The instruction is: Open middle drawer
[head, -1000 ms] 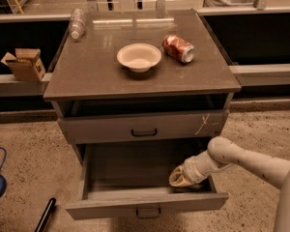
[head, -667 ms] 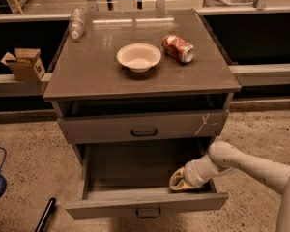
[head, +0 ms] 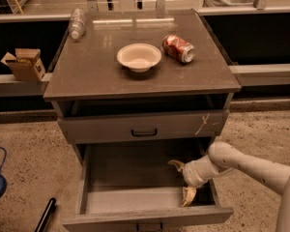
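The middle drawer [head: 145, 217] stands pulled well out of the grey cabinet, with its grey inside floor bare. Its plain front is at the bottom edge of the view, and the small dark handle [head: 150, 225] just shows. My gripper [head: 182, 180] is inside the drawer at its right side, reaching in over the right wall. It is open, with one tan fingertip [head: 176, 164] pointing back and the other down at the drawer's front wall. It holds nothing. Above, the drawer with a pale scratch [head: 144, 126] is closed.
On the cabinet top [head: 87, 76] stand a white bowl [head: 139, 57], a red soda can [head: 179, 48] on its side and a clear plastic bottle [head: 77, 23]. A cardboard box [head: 25, 64] sits on a ledge at the left. A dark rod [head: 44, 215] lies on the floor.
The gripper's fingers have spread apart inside the drawer. The arm has shifted only slightly. The drawer stays pulled out.
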